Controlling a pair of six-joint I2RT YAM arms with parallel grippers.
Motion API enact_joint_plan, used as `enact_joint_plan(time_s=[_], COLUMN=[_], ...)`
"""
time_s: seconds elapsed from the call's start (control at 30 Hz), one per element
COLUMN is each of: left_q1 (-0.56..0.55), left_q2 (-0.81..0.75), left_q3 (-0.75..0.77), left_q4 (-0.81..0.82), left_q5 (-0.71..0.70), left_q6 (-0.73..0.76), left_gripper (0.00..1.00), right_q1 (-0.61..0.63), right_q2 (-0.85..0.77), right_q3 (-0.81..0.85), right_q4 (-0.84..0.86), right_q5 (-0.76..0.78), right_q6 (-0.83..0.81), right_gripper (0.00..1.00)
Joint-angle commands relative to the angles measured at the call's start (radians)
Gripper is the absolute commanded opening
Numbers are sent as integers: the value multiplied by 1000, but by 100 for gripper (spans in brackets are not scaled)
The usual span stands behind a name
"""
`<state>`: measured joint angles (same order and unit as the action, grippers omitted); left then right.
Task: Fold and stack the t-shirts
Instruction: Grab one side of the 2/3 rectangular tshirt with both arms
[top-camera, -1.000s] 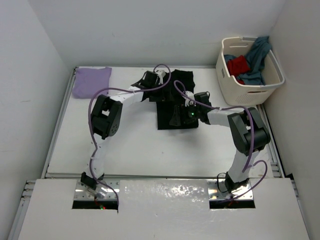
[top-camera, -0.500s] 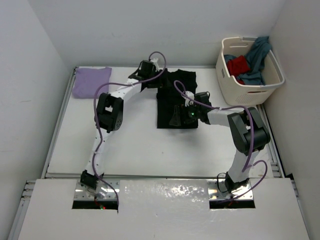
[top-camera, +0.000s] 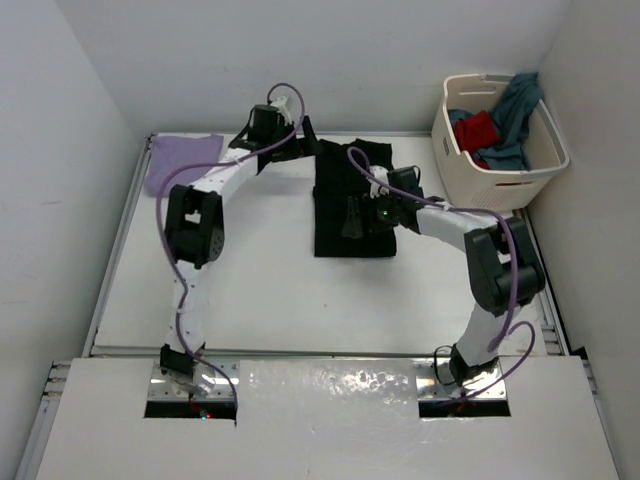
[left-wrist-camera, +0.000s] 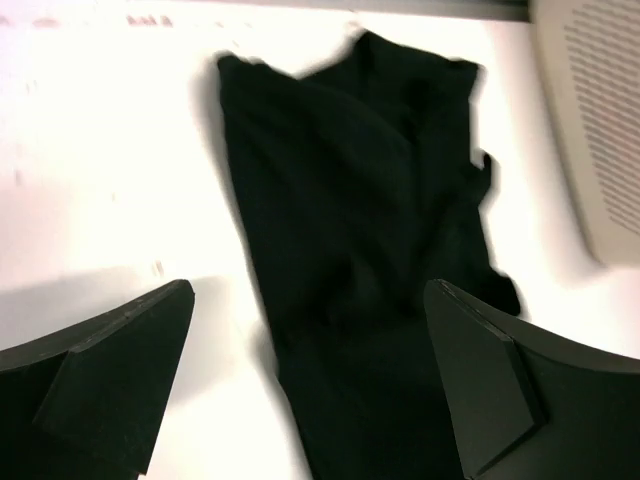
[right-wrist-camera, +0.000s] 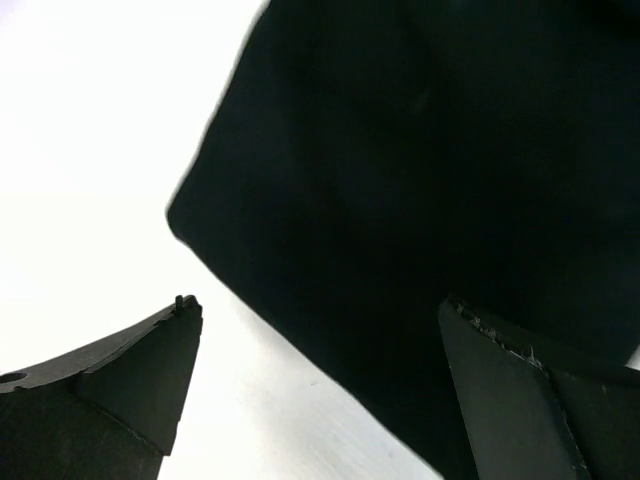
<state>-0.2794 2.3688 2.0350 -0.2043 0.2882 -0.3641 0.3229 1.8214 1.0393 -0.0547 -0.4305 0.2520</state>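
A black t-shirt (top-camera: 350, 205) lies flat mid-table, folded into a long strip (left-wrist-camera: 370, 250). My left gripper (top-camera: 303, 142) hovers open at its far left corner; in the left wrist view the cloth lies below the spread fingers (left-wrist-camera: 110, 370) and is not held. My right gripper (top-camera: 357, 218) hangs open over the shirt's middle, and its view shows a rounded edge of the black cloth (right-wrist-camera: 430, 170) beneath the gripper (right-wrist-camera: 320, 390). A folded lavender t-shirt (top-camera: 182, 162) rests at the back left. A red t-shirt (top-camera: 476, 130) and a teal t-shirt (top-camera: 516, 112) sit in the basket.
The cream laundry basket (top-camera: 455, 160) stands at the back right corner, and its wall (left-wrist-camera: 600, 120) shows in the left wrist view. White walls close in the table at the back and both sides. Purple cables loop above both arms.
My left arm has swung back and left, from over the black shirt's upper part to its far left corner, its jaws opening wider. The right gripper has shifted slightly back over the shirt.
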Motion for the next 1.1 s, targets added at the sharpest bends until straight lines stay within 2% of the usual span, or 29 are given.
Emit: enact_joint_plan(time_s=[0.0, 0.1, 0.27, 0.33, 0.43, 0.57, 0.77, 0.97, 1.07], left_q1=[-7, -32, -139, -167, -199, -216, -250, -276, -296], left_q2=[-268, -382, -523, -587, -629, -660, -658, -596, -554], left_q3=[-143, -289, -511, -649, -757, -881, -1022, -1029, -1018], left_q4=[106, 89, -15, 22, 57, 86, 158, 177, 187], left_q5=[18, -1, -90, -89, -83, -90, -69, -80, -78], left_q6=[2, -18, -25, -56, -68, -104, -131, -147, -148], left_gripper=[100, 100, 100, 100, 100, 100, 99, 83, 71], right_q1=[-7, -18, -50, -53, -67, -90, -91, -91, -93], right_q2=[-143, -215, -286, -321, -370, -393, -330, -307, -291], right_q3=[47, -13, -139, -194, -278, -358, -392, -456, -458], right_q4=[-31, -23, -88, -105, -100, -62, 9, 174, 207], right_q5=[120, 237, 306, 340, 397, 398, 369, 345, 340], right_q6=[12, 85, 194, 205, 228, 266, 306, 380, 401], right_gripper=[99, 99, 99, 99, 99, 99, 99, 97, 95])
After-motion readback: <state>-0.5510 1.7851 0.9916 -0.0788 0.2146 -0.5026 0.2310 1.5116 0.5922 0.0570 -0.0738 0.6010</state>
